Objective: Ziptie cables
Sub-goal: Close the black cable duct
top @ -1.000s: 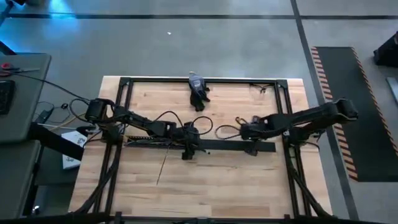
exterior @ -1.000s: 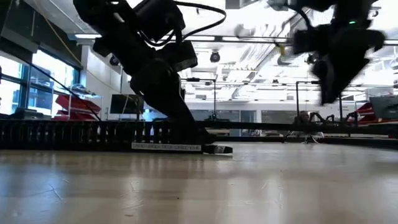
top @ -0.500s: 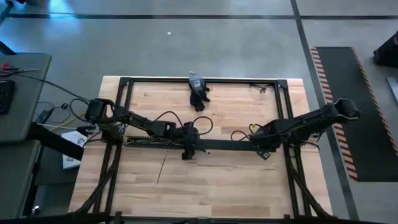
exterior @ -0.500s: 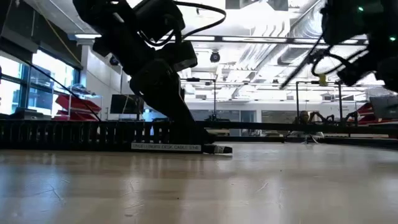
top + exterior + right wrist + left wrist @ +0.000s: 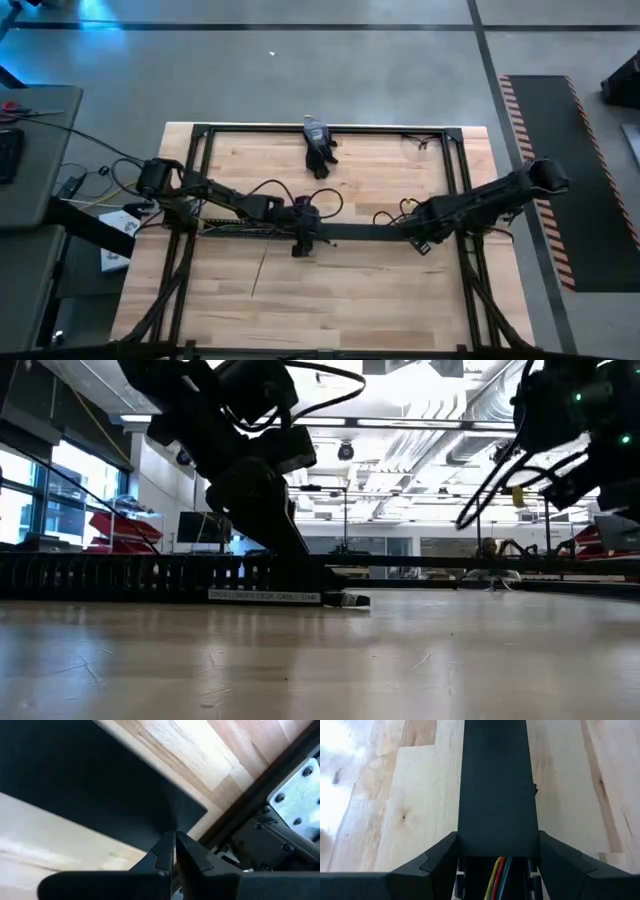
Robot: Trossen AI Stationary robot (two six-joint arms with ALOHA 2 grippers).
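While our left gripper [image 5: 302, 243] sits down at the middle of the long black comb-edged plastic duct [image 5: 240, 230], its fingers [image 5: 432, 860] spread wide astride it, the thin coloured cable strands [image 5: 499, 879] lie inside the channel between them. Our right gripper [image 5: 422, 243], fingers [image 5: 160, 852] pinched together, hovers at the far end of the flat black lid strip [image 5: 375, 234] on the pale wooden bench [image 5: 350, 300]. Risk, in our view: lid shifts or strands spring out if either arm nudges the duct; no ziptie visible.
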